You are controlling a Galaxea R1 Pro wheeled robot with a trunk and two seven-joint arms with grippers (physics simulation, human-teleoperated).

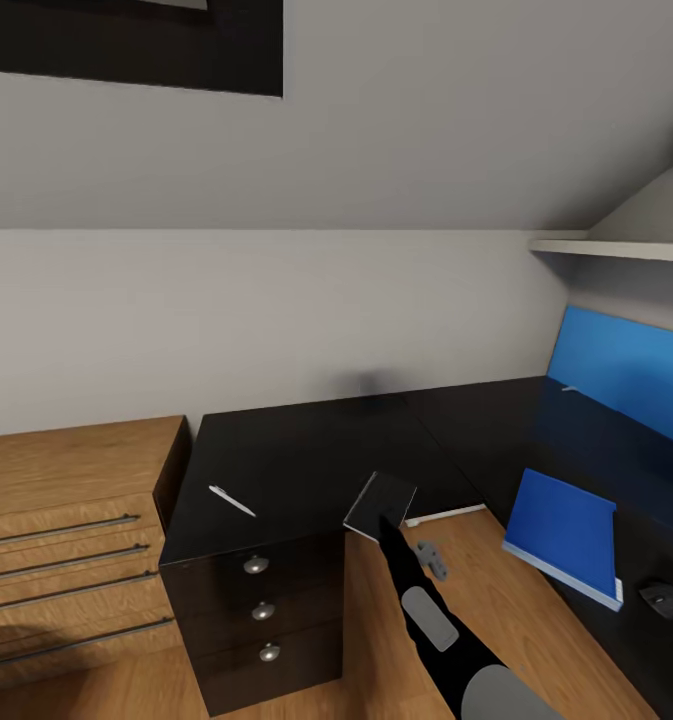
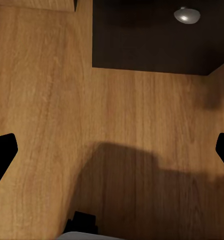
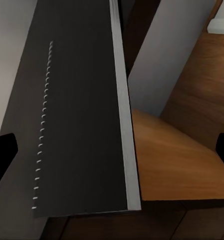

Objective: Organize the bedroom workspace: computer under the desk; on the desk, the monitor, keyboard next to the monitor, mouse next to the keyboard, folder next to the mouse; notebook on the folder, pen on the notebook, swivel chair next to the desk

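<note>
The black L-shaped desk [image 1: 306, 450] carries a white pen [image 1: 232, 500] on its left wing. A blue folder [image 1: 564, 535] lies on the right wing, and beside it sits a dark mouse [image 1: 666, 598]. A dark spiral-bound notebook [image 1: 381, 500] sits tilted at the desk's inner edge, right at the tip of my right gripper [image 1: 388, 522]. In the right wrist view the notebook [image 3: 77, 115] lies face-on between the wide-apart fingers of that gripper [image 3: 112, 150], which is open. My left gripper [image 2: 112, 150] is open and hangs over bare wooden floor.
A wooden dresser [image 1: 66, 540] stands against the desk's drawer unit [image 1: 261, 620], whose knob [image 2: 186, 15] appears in the left wrist view. A blue panel [image 1: 626, 375] backs the right wing under a white shelf [image 1: 616, 248]. A small grey part of my right gripper shows against the floor.
</note>
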